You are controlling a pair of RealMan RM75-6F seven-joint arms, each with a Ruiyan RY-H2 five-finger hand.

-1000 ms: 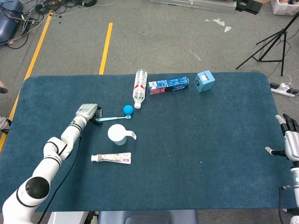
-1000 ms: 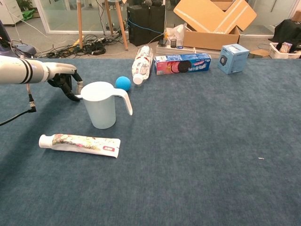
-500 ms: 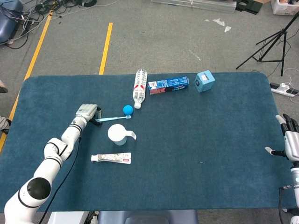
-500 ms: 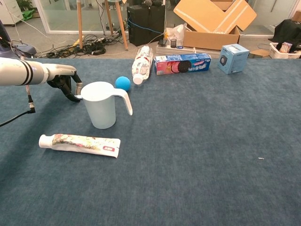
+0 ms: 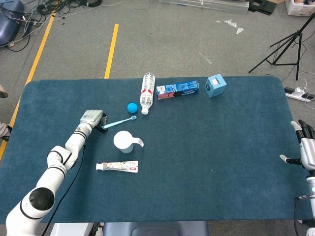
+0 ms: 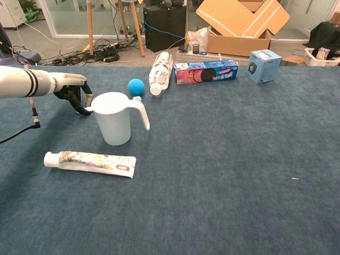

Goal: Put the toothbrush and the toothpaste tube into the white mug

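The left hand (image 5: 92, 118) grips the toothbrush (image 5: 118, 122), whose head has swung toward the far edge, pushing the ball (image 5: 131, 107) back. Only the head view shows the right hand (image 5: 306, 147), fingers spread and empty, at the bench (image 5: 221, 147) edge.

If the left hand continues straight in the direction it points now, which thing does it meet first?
The left hand holds the toothbrush by its handle and points along it, toward the right. Going straight on, the brush head would probably reach the water bottle first, passing just under the blue ball; depth is uncertain.

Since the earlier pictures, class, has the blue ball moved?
Yes. The blue ball has rolled toward the table's far edge, now level with the cap end of the fixed water bottle.
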